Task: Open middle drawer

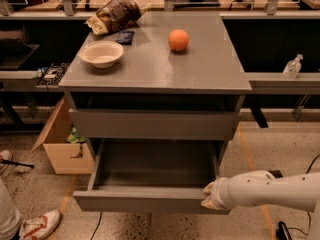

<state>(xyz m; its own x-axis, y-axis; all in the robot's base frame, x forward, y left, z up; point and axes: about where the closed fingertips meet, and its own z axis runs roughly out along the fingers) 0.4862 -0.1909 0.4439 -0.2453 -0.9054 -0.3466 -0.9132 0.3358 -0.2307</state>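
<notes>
The grey cabinet (155,66) has one closed drawer front (152,125) under its top. Below it the middle drawer (145,201) stands pulled well out, its shallow grey box empty. Anything lower is hidden beneath it. My gripper (208,200) is at the right end of this drawer's front edge, touching it. My white arm (265,189) reaches in from the right edge of the view.
On the cabinet top stand a white bowl (101,53), an orange (178,39), a chip bag (114,15) and a small dark packet (124,36). An open cardboard box (62,146) sits on the floor at left. A person's shoe (40,225) is at bottom left. A bottle (292,67) stands on the right shelf.
</notes>
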